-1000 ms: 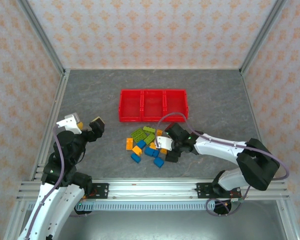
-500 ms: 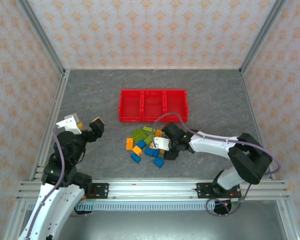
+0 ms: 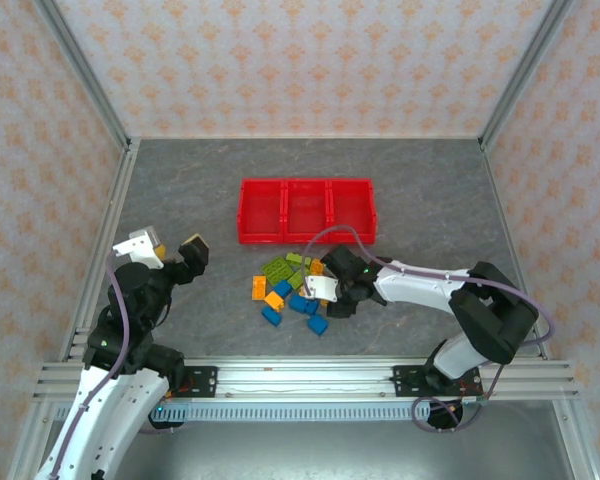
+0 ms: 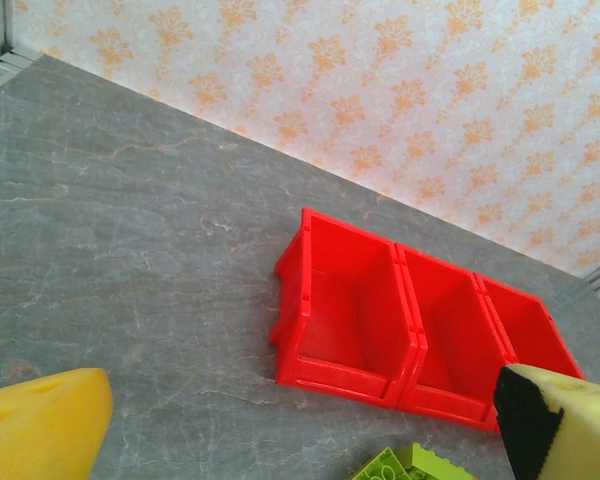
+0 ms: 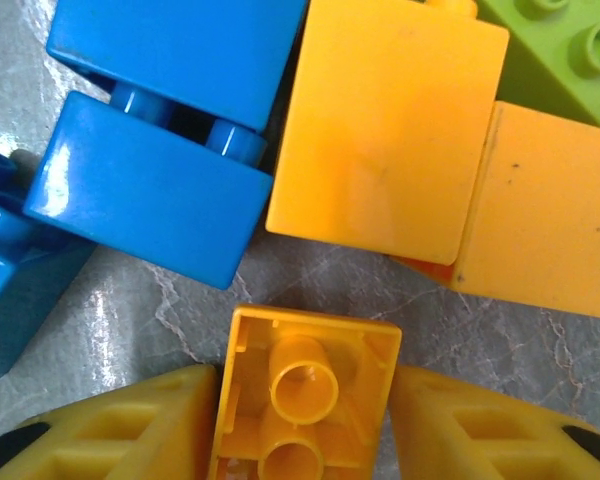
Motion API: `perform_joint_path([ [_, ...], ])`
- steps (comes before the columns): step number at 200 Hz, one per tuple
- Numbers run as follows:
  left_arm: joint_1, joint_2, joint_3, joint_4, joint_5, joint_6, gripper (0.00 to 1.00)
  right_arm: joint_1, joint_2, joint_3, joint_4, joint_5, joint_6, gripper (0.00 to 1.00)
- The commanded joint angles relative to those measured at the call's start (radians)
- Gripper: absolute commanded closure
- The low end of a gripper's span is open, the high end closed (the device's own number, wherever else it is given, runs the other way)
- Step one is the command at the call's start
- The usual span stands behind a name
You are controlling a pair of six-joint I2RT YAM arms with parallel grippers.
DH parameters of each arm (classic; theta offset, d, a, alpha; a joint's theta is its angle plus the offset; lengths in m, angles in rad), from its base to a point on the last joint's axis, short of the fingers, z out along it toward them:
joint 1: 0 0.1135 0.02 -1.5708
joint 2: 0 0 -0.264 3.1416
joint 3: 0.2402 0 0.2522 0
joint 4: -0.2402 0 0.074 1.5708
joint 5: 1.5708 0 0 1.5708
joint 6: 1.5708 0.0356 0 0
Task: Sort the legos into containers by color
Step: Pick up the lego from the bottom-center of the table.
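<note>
The left arm is folded upright, its left hand (image 3: pixel 188 252) held above the surface, fingers (image 4: pixel 40 425) spread wide. The right arm reaches low to the left, its right hand (image 3: pixel 322 292) down at the surface, fingers pressed against both sides of an orange brick (image 5: pixel 305 400).

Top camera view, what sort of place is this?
Probably a lab robot test cell: aluminium frame posts, patterned wall panels boxing in a grey tabletop, and robot arms bolted to a rail at its near edge.
</note>
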Motion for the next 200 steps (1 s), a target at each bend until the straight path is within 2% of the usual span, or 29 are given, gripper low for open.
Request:
perform_joint_path([
  [1, -0.006, -0.002, 0.006, -0.002, -0.032, -0.014, 0.01, 0.009, 0.012, 0.032, -0.042, 0.015, -0.003, 0.51],
  [20, -0.007, -0.003, 0.006, -0.004, -0.035, -0.015, 0.01, 0.008, 0.010, 0.034, -0.045, 0.016, -0.003, 0.53],
  [54, -0.008, -0.004, 0.007, -0.004, -0.035, -0.017, 0.01, 0.009, -0.007, 0.028, -0.046, 0.020, -0.007, 0.63],
  [87, -0.008, -0.005, 0.005, 0.000, -0.026, -0.017, 0.01, 0.010, -0.023, 0.015, -0.036, 0.023, -0.005, 0.67],
  [110, -0.008, -0.007, 0.004, 0.002, -0.023, -0.015, 0.01, 0.009, -0.050, 0.026, -0.049, 0.029, -0.005, 0.75],
  [135, -0.008, -0.007, 0.001, 0.007, -0.015, -0.015, 0.01, 0.006, -0.100, 0.040, -0.044, 0.074, 0.013, 0.77],
  [174, -0.008, -0.001, -0.004, 0.019, 0.013, -0.011, 0.01, -0.091, -0.183, 0.074, 0.032, 0.004, 0.087, 0.78],
  [200, -0.008, 0.001, -0.006, 0.022, 0.020, -0.008, 0.01, -0.163, -0.211, 0.116, 0.171, -0.024, 0.198, 0.78],
])
